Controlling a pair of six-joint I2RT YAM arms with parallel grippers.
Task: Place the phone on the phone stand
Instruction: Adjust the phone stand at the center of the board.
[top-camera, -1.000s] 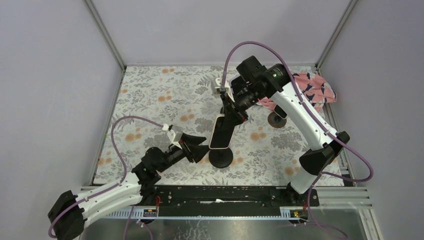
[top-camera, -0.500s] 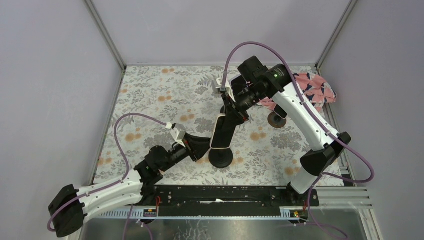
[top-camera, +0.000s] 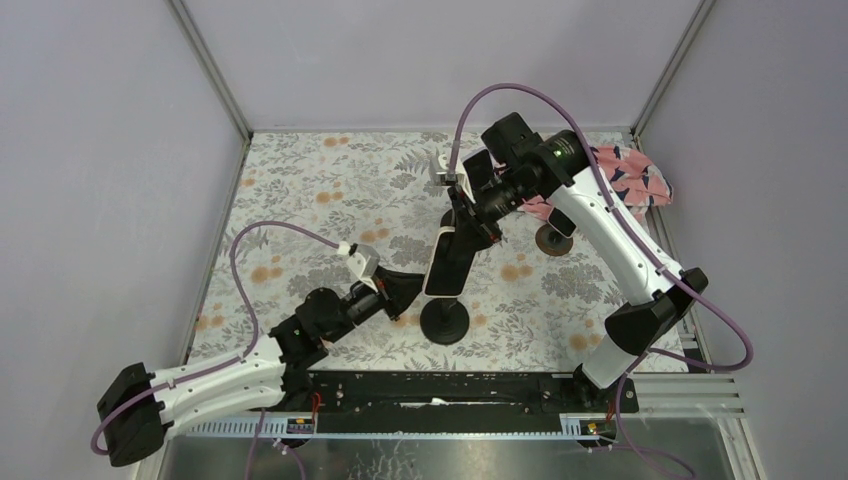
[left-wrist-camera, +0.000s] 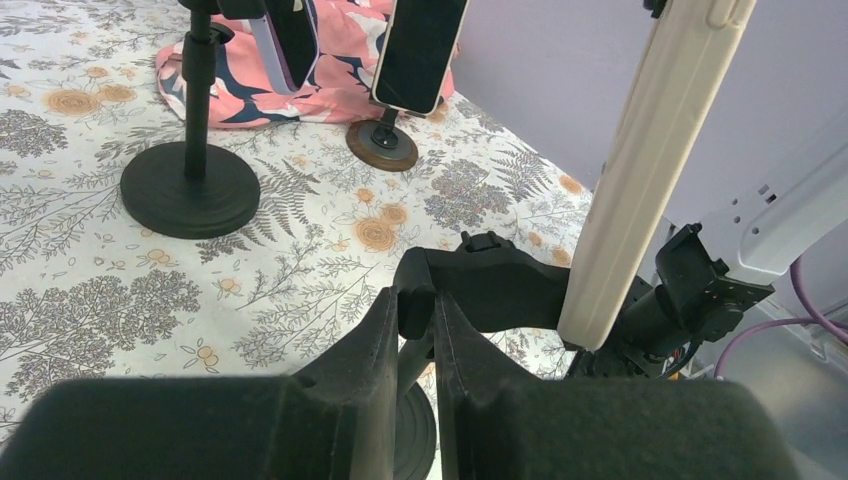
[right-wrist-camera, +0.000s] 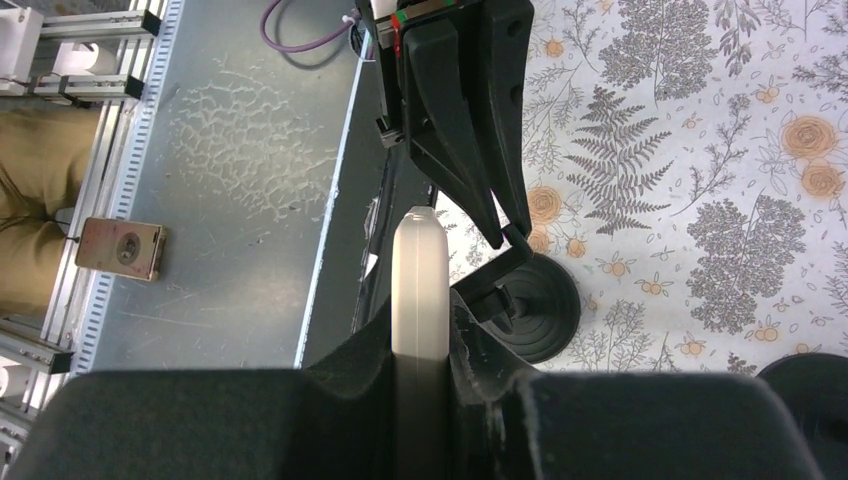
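Note:
The phone (top-camera: 446, 263), dark-faced in a cream case, hangs tilted over the black phone stand, whose round base (top-camera: 444, 320) sits on the floral mat. My right gripper (top-camera: 468, 226) is shut on the phone's upper part; in the right wrist view the phone's cream edge (right-wrist-camera: 420, 270) runs between the fingers above the stand base (right-wrist-camera: 541, 306). My left gripper (top-camera: 408, 291) is shut on the stand's black cradle arm (left-wrist-camera: 500, 288), with the phone's edge (left-wrist-camera: 650, 170) just to the right of my left gripper (left-wrist-camera: 417, 300) in the left wrist view.
A second phone (left-wrist-camera: 418, 48) stands on a small brown-based stand (top-camera: 553, 239) at the back right, before a pink patterned cloth (top-camera: 630, 178). Another black stand with a round base (left-wrist-camera: 190, 186) is near it. The black rail (top-camera: 450, 388) runs along the near edge.
My left gripper has moved right to the stand and closed on its cradle arm. My right gripper has shifted the phone slightly right.

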